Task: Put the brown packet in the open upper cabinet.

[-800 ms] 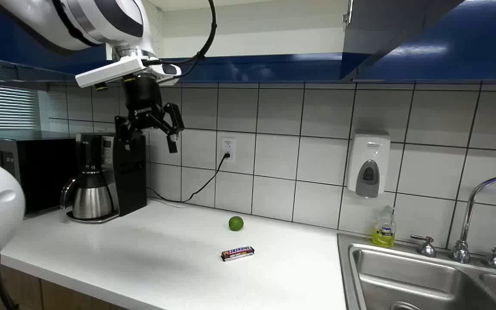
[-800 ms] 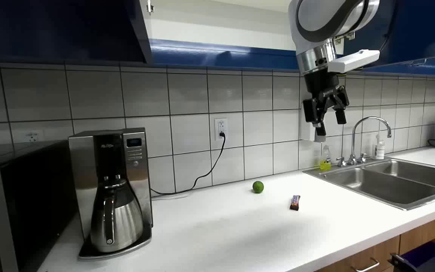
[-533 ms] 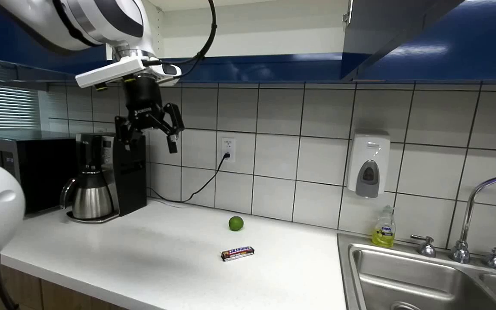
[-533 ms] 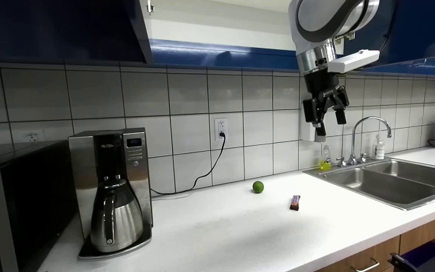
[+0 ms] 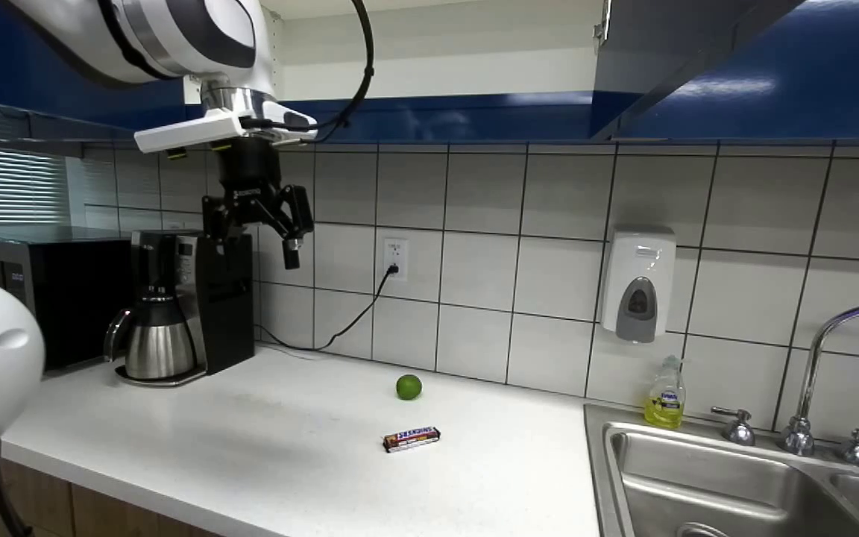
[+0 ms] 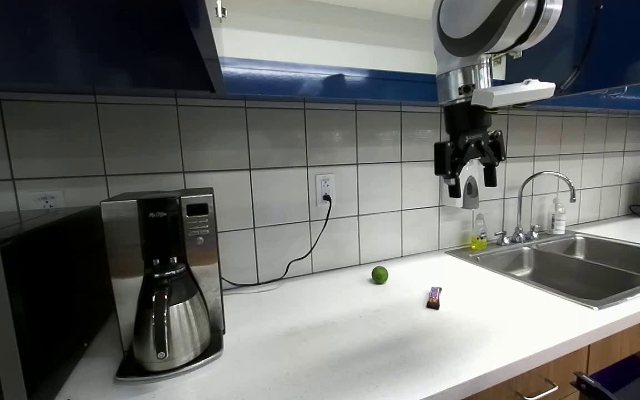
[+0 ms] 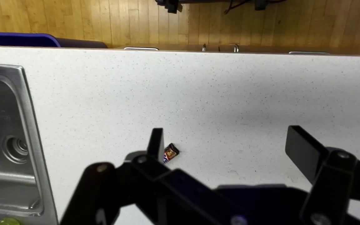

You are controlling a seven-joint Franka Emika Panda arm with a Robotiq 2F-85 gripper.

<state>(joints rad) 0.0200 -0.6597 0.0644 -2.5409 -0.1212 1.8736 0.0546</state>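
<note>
The brown packet (image 5: 411, 439) lies flat on the white counter in both exterior views (image 6: 434, 298). In the wrist view one end of the packet (image 7: 171, 152) shows beside the left finger, which hides the rest. The open upper cabinet (image 5: 437, 67), with its white interior, is on the wall above the counter; it also shows in an exterior view (image 6: 320, 47). My gripper (image 5: 258, 255) is open and empty, pointing down high above the counter and below the cabinet's level. It also shows in an exterior view (image 6: 472, 183) and in the wrist view (image 7: 225, 140).
A green ball (image 5: 408, 386) lies behind the packet near the wall. A coffee maker (image 6: 164, 278) and a microwave (image 6: 36, 300) stand at one end. A sink (image 5: 705, 477), faucet (image 5: 813, 365) and soap bottle (image 5: 665, 399) are at the other. A blue cabinet door (image 6: 92, 44) hangs open.
My wrist has tilted so that the gripper points more straight down, its fingers shifting slightly left in an exterior view. The gripper stays open. The packet and ball have not moved.
</note>
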